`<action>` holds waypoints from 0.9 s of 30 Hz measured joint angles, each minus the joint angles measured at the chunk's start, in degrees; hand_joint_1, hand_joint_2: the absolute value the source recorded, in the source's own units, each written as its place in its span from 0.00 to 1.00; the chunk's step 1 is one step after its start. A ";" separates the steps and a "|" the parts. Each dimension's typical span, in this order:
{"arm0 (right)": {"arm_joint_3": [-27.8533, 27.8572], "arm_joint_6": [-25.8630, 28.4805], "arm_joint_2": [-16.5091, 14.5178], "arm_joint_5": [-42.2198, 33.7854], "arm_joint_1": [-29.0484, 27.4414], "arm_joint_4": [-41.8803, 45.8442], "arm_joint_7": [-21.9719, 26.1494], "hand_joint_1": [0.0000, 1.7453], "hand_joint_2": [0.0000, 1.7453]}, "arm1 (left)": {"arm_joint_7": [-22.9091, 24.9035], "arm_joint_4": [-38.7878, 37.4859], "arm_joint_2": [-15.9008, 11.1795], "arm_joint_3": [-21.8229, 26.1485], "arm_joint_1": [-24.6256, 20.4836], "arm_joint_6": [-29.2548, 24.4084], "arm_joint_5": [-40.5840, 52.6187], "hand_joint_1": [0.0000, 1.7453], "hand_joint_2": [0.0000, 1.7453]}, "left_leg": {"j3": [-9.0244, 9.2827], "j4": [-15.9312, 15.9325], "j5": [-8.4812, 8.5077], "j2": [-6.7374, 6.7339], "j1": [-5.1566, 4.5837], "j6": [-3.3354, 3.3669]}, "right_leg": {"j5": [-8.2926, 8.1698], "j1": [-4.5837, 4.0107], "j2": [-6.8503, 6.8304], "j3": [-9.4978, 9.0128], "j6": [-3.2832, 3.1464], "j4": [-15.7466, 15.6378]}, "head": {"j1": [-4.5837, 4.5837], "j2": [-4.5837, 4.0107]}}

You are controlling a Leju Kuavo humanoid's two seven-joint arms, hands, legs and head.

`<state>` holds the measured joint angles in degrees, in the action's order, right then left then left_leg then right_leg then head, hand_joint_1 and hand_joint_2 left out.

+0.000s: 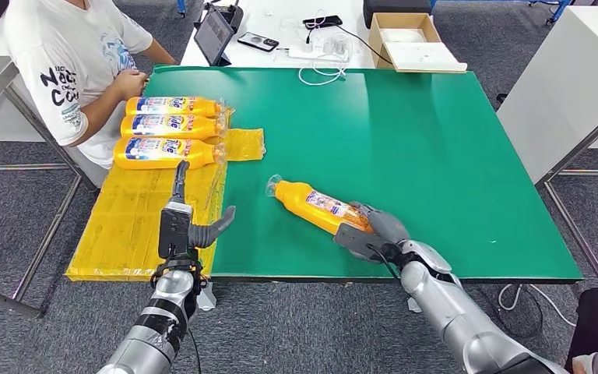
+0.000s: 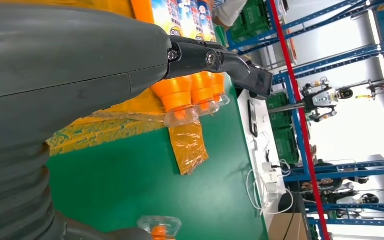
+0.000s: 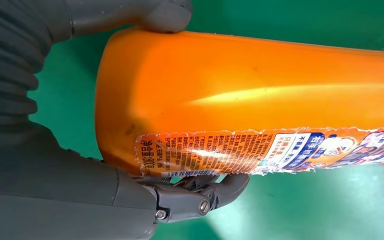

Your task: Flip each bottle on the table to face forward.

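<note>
R hand [image 1: 375, 234] clamped on base end of orange bottle [image 1: 319, 206]; bottle lies on its side on green table [image 1: 436, 156], near front edge, clear cap pointing away-left. L hand [image 1: 189, 226] holds nothing, fingers apart, over yellow sheet [image 1: 124, 226]. Three more bottles [image 1: 170, 128] lie side by side on sheet by seated person [image 1: 70, 62].

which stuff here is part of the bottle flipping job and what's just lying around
Job: lone orange bottle gripped by the right hand; three bottles in a row on the yellow sheet; left hand, empty.

Lying about: tablet, phone, white cables, cardboard box.
</note>
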<state>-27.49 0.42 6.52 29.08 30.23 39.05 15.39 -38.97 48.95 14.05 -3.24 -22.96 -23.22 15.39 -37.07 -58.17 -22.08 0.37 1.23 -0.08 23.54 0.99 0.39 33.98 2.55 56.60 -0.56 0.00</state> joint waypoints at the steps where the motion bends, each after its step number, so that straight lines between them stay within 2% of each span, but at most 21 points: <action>1: 0.47 1.69 -0.41 0.00 -1.00 0.86 0.48 1.00 1.00 | 0.19 0.04 0.00 0.01 0.14 0.13 -0.11 0.00 1.00 | -0.01 0.00 0.00 0.02 0.00 0.00 | 0.00 -0.01 0.00 -0.01 0.00 0.00 | 0.00 0.00; 4: 3.36 10.13 -2.30 0.80 -6.24 7.87 3.48 1.00 1.00 | 1.16 1.16 0.00 0.04 1.30 1.25 -0.47 0.00 1.00 | -0.22 0.01 0.01 0.11 0.01 0.00 | -0.01 -0.02 -0.01 0.12 0.01 0.03 | -0.02 0.00; 8: 7.80 23.32 -6.49 2.49 -13.96 24.46 7.14 1.00 1.00 | 3.51 3.52 0.10 0.13 3.02 4.56 -2.48 0.00 1.00 | -0.52 0.00 0.03 0.16 0.02 -0.01 | 0.02 -0.02 -0.02 0.46 -0.01 0.05 | 0.12 0.00; 10: 9.60 27.25 -8.05 2.98 -16.27 31.74 8.12 1.00 1.00 | 4.32 4.39 0.18 0.15 3.57 5.80 -3.34 0.00 1.00 | -0.59 0.01 0.01 0.18 0.02 -0.02 | 0.05 -0.02 -0.03 0.53 -0.03 0.05 | 0.12 0.00; 14: 11.94 28.24 -9.53 3.12 -19.25 40.27 8.37 1.00 1.00 | 4.70 5.41 0.29 0.16 3.93 6.49 -3.99 0.00 1.00 | -0.75 0.01 -0.02 0.20 -0.01 -0.02 | 0.07 0.01 -0.04 0.62 -0.03 0.04 | 0.09 0.00; 21: 13.64 29.09 -10.49 2.94 -21.64 45.77 9.43 1.00 1.00 | 5.23 5.99 0.49 0.16 4.07 7.38 -4.81 0.00 1.00 | -0.78 0.01 -0.02 0.17 -0.04 -0.01 | 0.02 0.05 -0.03 0.70 0.00 0.02 | 0.10 0.00; 27: 15.30 36.02 -11.99 3.21 -23.55 49.20 13.84 1.00 1.00 | 9.41 6.05 0.87 0.15 4.09 15.63 -12.43 0.00 1.00 | -0.78 0.01 -0.02 0.16 -0.02 -0.02 | 0.02 0.02 -0.02 0.72 0.00 0.03 | 0.10 0.00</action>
<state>-12.19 36.44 -5.47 32.28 6.68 88.26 29.23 -29.55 55.00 14.92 -3.09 -18.87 -7.59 2.96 -37.85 -58.17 -22.10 0.53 1.22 -0.10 23.56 1.02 0.37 34.70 2.55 56.63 -0.45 0.00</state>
